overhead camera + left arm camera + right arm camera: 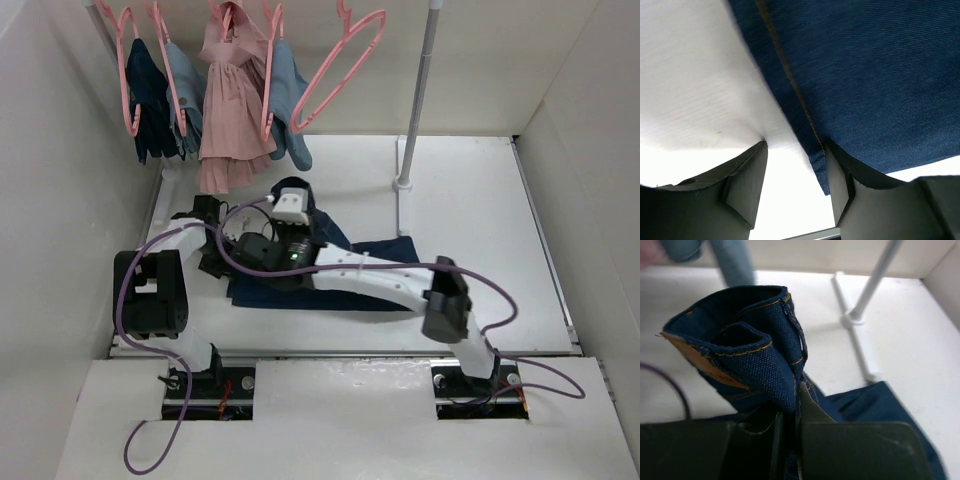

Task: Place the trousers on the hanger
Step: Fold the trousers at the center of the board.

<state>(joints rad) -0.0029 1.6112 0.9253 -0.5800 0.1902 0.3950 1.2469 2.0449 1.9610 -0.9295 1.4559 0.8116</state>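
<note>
Coarse navy denim trousers lie rumpled on the white table, the waistband bunched and pinched tight in the right gripper with its orange stitching showing. The left gripper stands half open, clasping nothing, astride a seamed edge. The thin pink hanger hangs bare at the back, beside a light blue garment and well apart from the trousers.

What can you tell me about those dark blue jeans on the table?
The jeans are dark navy denim with orange stitching and a tan waistband patch. They lie crumpled on the white table. The right gripper is shut on a bunched fold of waistband, held up off the table. The left gripper is open over a flat stitched edge.
</note>
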